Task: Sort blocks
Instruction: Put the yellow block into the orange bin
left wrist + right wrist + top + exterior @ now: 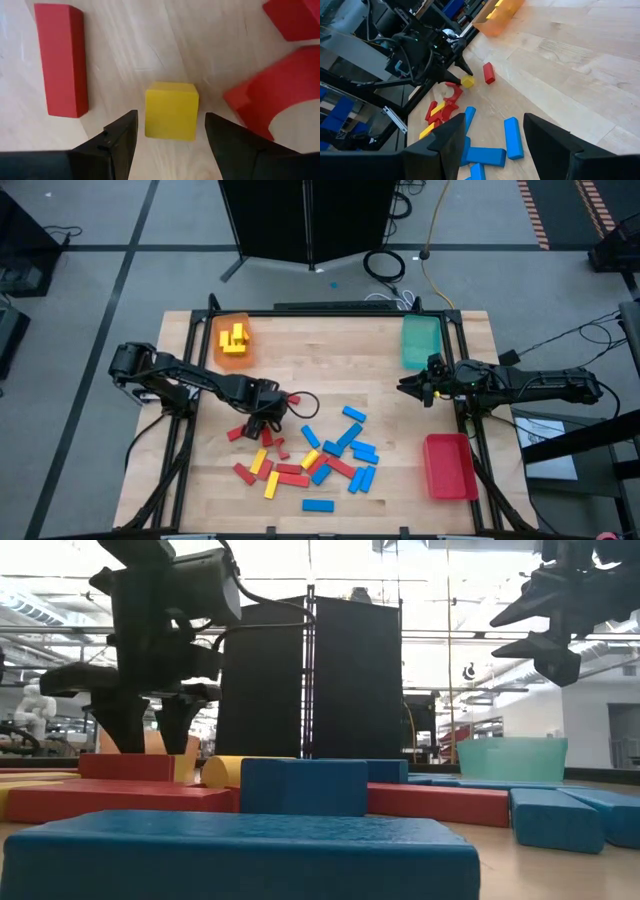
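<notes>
Jaws of the left gripper [170, 137] about half open, lowered over a yellow block [171, 110] lying on the table [330, 345]; block sits between the two fingers, neither finger touching it. Red block [61, 59] lies just beside it, long and flat; a curved red piece [272, 97] lies on the other side. In the high view this gripper [262, 420] works at about 9 o'clock from table centre, at the 10 o'clock edge of the scattered pile.

Right gripper [492, 135] fingers apart, holding nothing, hanging above the table at roughly 3 o'clock [418, 387], just below the teal tray [421, 340].

Pile of blocks [310, 460] spreads from centre toward 6 o'clock: reds and yellows mostly on the 8 o'clock side, blues toward 5 o'clock, one blue alone at 6 o'clock near the table edge.

Orange tray [233, 339] at 11 o'clock holds several yellow pieces. Red tray [448, 465] at 4 o'clock.

Low view: blue and red blocks in front, left gripper [150, 725] down close to the tabletop.
</notes>
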Robot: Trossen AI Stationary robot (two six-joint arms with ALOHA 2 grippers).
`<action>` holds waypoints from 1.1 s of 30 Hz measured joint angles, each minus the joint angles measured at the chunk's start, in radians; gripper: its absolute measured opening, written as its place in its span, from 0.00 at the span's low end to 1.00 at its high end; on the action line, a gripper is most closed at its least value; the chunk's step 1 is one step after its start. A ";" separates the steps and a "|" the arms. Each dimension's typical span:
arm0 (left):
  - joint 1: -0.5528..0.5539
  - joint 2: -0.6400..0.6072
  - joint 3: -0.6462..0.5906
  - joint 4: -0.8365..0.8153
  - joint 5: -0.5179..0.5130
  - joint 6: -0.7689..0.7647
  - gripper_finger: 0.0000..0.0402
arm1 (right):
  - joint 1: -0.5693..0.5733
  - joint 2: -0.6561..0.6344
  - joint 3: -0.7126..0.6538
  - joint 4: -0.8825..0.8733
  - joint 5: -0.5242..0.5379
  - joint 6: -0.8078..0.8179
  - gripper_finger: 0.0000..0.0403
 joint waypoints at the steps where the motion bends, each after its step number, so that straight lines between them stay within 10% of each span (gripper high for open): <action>1: 0.000 0.000 0.000 0.002 0.000 0.000 0.57 | 0.000 0.000 0.000 0.000 0.000 0.000 0.48; 33: 0.002 0.000 0.029 0.035 0.020 -0.268 0.29 | 0.000 0.000 0.000 0.001 0.001 0.004 0.48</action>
